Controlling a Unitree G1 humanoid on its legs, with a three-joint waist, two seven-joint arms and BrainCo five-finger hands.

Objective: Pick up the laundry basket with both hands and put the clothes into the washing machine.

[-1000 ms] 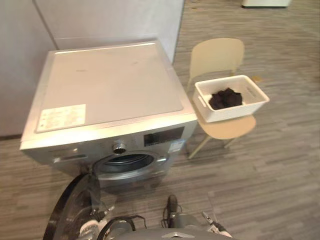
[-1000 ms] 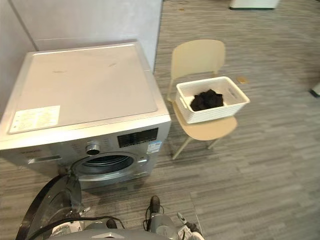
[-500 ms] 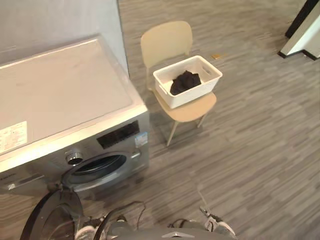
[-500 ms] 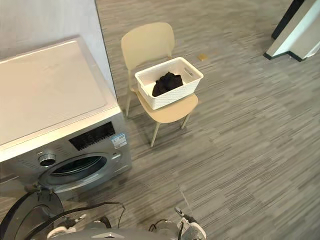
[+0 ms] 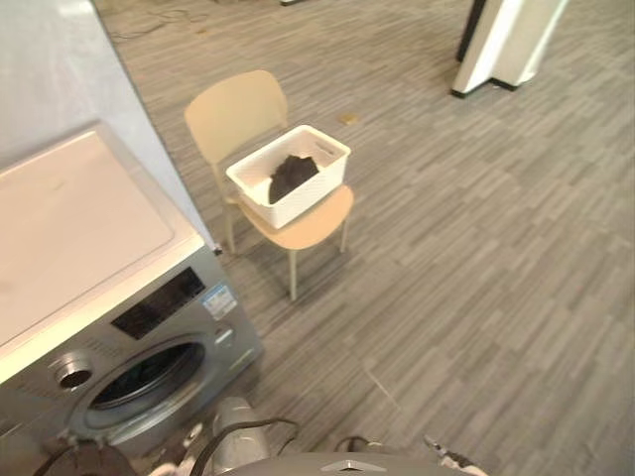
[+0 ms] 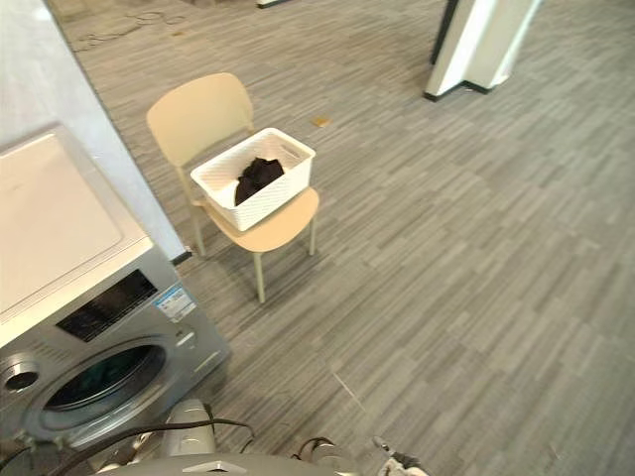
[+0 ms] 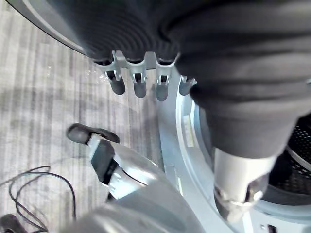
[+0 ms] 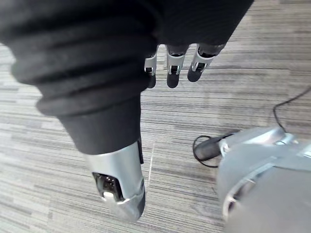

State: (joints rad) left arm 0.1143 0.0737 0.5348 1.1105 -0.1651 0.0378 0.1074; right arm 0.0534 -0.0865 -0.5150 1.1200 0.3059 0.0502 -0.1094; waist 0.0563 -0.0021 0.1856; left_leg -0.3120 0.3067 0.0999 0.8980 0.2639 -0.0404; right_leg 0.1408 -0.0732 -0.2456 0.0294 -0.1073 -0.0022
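laundry basket holding dark clothes, on chair seat beside washing machine | left hand slack, loosely spread, empty, by machine's front | right hand slack, spread, empty, above floor

White basket, black clothes, beige chair — silver washing machine, grey-streaked floor.

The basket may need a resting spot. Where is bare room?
The washing machine top is bare, as is the floor right of the chair. The chair seat is crowded: the laundry basket covers most of it.
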